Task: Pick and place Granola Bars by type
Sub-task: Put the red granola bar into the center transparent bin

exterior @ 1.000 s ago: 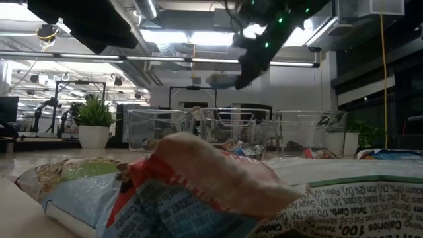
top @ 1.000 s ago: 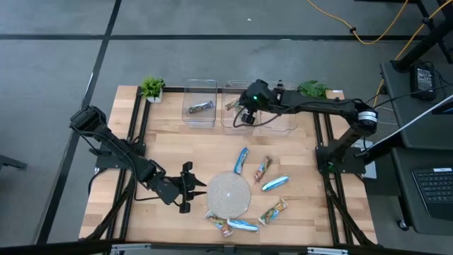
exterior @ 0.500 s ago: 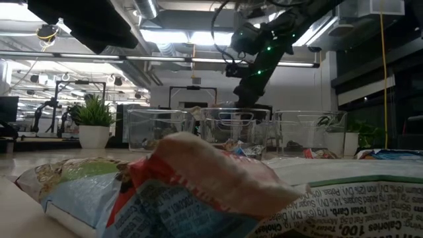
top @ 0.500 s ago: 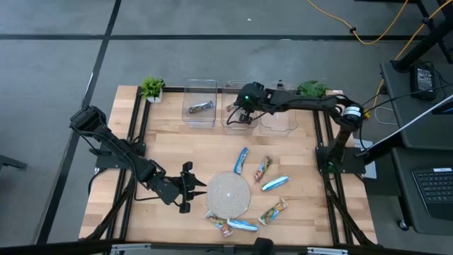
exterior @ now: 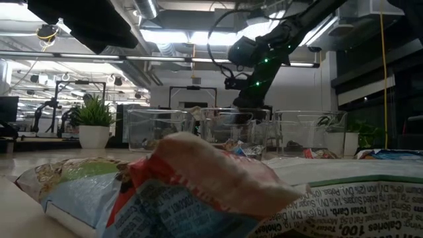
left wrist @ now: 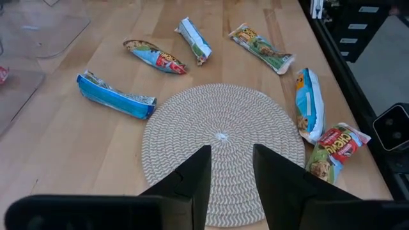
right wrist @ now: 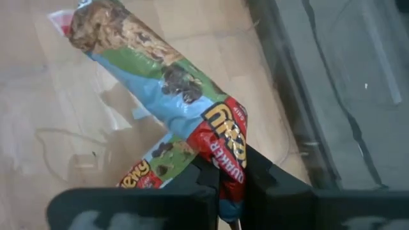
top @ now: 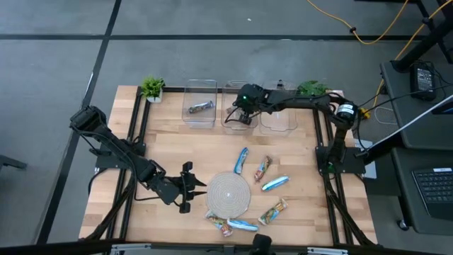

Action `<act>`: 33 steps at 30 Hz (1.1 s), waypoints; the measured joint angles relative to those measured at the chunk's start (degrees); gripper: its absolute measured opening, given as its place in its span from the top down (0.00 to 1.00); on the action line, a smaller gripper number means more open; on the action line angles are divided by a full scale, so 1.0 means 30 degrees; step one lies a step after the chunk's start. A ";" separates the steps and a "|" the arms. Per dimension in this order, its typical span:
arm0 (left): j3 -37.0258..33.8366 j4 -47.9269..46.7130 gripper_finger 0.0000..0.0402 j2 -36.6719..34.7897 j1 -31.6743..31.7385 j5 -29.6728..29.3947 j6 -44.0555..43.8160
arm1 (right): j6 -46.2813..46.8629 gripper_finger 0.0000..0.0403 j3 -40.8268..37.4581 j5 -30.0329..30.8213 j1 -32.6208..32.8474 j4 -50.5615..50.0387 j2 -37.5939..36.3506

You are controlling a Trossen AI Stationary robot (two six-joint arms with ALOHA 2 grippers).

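Note:
My right gripper (top: 241, 113) reaches down into the middle clear bin (top: 237, 95) at the table's far side, shut on a red, green and blue granola bar (right wrist: 160, 83). A second bar of that kind (right wrist: 150, 172) lies on the bin's floor beneath it. The left bin holds a grey-blue bar (top: 200, 108). Several bars lie flat on the table around the round woven mat (top: 228, 193): blue ones (top: 242, 159) (top: 274, 183) and red/green ones (top: 262, 168) (top: 273, 211). My left gripper (top: 190, 186) waits open, low over the table just left of the mat (left wrist: 220, 137). My right gripper pinches the bar's red end (right wrist: 223, 144) between its two fingers, coming from above and pointing down into the bin. The bar hangs below the fingers, slanted. Whether its far end touches the bin's floor I cannot tell.
A third clear bin (top: 277, 117) stands right of the middle one. Small potted plants sit at the far corners (top: 151, 88) (top: 312, 88). Bare wood lies between the bins and the mat. In the low view, bars (exterior: 198, 185) fill the foreground.
My right gripper has moved down and slightly toward the table's left, from above the bins into the middle bin, carrying the bar with it. Nothing else has moved.

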 joint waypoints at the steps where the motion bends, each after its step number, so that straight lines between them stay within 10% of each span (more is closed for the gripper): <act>1: 0.0000 0.0000 0.73 0.0000 -0.0005 0.0005 0.0000 | 0.0000 0.93 0.0000 0.0000 0.0000 -0.0002 0.0103; 33: 0.0000 0.0007 0.72 0.0000 -0.0005 0.0004 0.0007 | -0.0085 0.72 0.0007 0.0001 -0.0029 0.0071 0.1198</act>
